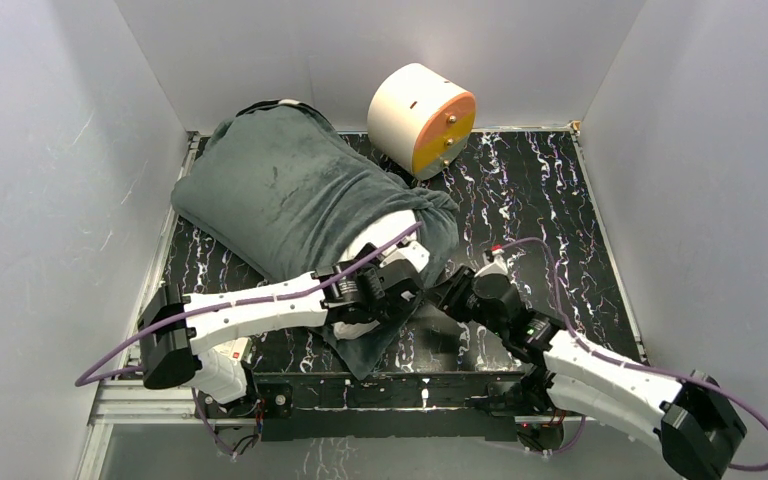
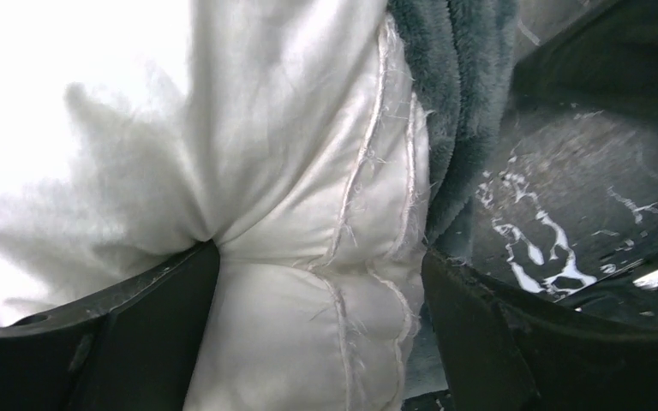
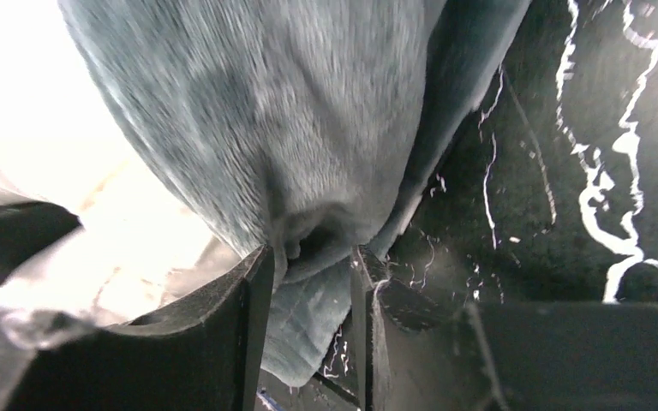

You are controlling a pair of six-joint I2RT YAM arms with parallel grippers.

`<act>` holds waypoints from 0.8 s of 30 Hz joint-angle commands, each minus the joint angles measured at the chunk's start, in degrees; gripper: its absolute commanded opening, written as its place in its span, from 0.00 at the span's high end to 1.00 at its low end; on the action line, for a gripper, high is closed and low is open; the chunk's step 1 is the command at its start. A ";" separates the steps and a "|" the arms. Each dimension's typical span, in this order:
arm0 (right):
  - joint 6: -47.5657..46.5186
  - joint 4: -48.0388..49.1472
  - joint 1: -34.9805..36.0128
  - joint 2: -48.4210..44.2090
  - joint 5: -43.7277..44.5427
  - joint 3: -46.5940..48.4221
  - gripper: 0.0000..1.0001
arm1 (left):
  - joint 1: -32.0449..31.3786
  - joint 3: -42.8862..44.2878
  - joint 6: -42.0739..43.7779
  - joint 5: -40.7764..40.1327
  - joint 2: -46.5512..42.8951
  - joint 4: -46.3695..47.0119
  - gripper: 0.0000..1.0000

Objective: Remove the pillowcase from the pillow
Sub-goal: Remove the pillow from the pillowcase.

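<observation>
The pillowcase (image 1: 290,190) is fuzzy and dark grey. It covers most of the puffy white pillow (image 1: 385,235) on the left of the black streaky tabletop (image 1: 530,200). The left claw (image 2: 321,282) gapes wide around the pillow's bare corner. A grey fold sits inside the right claw (image 3: 308,265); I cannot tell if it is squeezed.

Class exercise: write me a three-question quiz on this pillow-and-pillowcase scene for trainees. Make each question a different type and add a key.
1. True or false: the pillow lies wholly outside the pillowcase.
2. Which face of the pillowcase is turned up in the top view? A: zebra stripes. B: plain dark grey. C: red checks.
3. Fill in: grey fabric sits between the fingers of the ____ gripper.
Key: 1 false, only the pillow's near end shows. 2 B. 3 right: the fabric is between the fingers of the right gripper.
</observation>
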 commanded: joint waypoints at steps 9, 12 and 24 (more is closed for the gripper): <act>-12.81 0.82 -10.81 7.83 -18.22 14.03 0.39 | 0.80 -6.39 -6.20 1.62 -4.31 -3.19 0.62; -14.45 -2.36 -11.33 13.86 -17.10 17.61 0.52 | 0.81 -5.74 -6.21 1.55 -4.53 -3.34 0.84; -25.84 -12.70 -30.63 13.93 -7.85 22.02 0.97 | 0.81 -8.57 -13.44 -1.73 -12.56 -12.41 1.00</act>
